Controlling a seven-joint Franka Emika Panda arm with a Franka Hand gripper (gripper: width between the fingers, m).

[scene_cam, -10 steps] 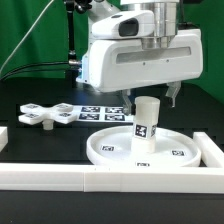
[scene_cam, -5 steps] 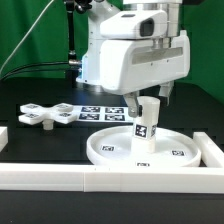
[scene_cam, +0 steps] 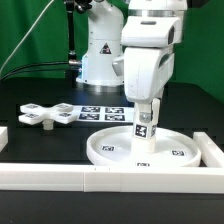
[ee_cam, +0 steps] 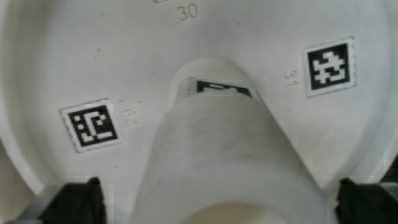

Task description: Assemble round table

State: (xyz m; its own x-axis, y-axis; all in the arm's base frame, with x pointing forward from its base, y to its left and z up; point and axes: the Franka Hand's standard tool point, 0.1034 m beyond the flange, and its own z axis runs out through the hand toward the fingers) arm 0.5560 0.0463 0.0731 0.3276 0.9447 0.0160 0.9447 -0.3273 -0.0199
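Note:
The large round disc point(scene_cam: 110, 150) lies flat on the black table, rim up. The short thick cylinder leg point(scene_cam: 145, 128) stands upright in its middle, a tag on its side. My gripper point(scene_cam: 147, 103) hangs straight above the leg, with its fingers down around the leg's top. In the wrist view the leg point(ee_cam: 222, 150) fills the middle and the disc point(ee_cam: 107, 60) lies beneath with two tags. My gripper point(ee_cam: 217, 208) is open there, and each dark fingertip point(ee_cam: 75, 205) stands off the leg's side. The flat cross-shaped foot point(scene_cam: 45, 114) lies apart at the exterior view's left.
The marker board point(scene_cam: 100, 111) lies behind the disc. Long white bars fence the table along the front point(scene_cam: 100, 179), at the exterior view's right point(scene_cam: 214, 150) and at its left point(scene_cam: 4, 137). The arm's base point(scene_cam: 100, 55) stands at the back.
The wrist has turned about its vertical axis, so the hand now looks narrow instead of broad. It has stayed at the leg's top. Leg, disc and foot have not moved.

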